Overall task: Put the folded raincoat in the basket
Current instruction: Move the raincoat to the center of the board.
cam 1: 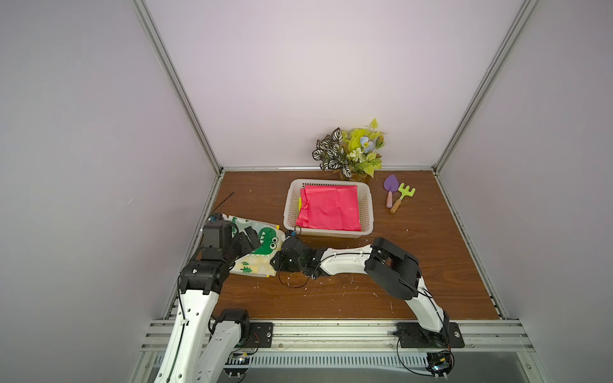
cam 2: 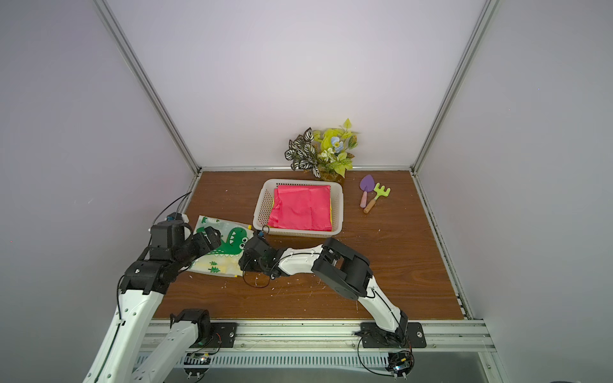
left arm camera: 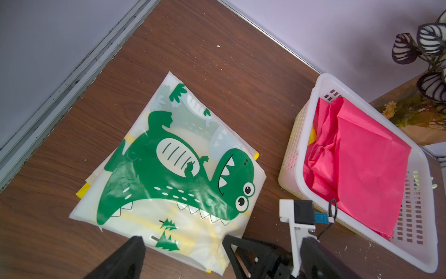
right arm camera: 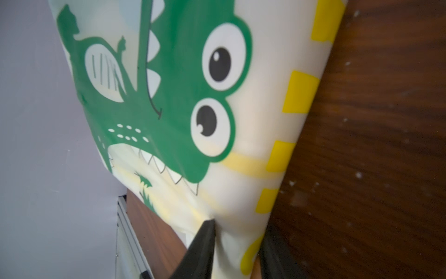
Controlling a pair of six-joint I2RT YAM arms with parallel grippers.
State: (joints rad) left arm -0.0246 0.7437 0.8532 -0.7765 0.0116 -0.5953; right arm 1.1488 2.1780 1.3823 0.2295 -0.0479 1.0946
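The folded raincoat (cam 1: pixel 262 247) lies on the table (cam 1: pixel 414 265) at the basket's (cam 1: pixel 331 233) eight o'clock. The right gripper (right arm camera: pixel 237 232) pinches its edge; the left gripper (left arm camera: pixel 223 241) hangs above it, spread wide.

On table (cam 1: pixel 414 265): raincoat (cam 1: pixel 265 245) left of basket (cam 1: pixel 289 205); plant (cam 1: pixel 351 151) behind basket.

Wooden table (cam 1: pixel 414 265), folded raincoat (cam 1: pixel 262 245), basket (cam 1: pixel 292 205), plant (cam 1: pixel 348 149), trowel (cam 1: pixel 390 185), rake (cam 1: pixel 406 191)
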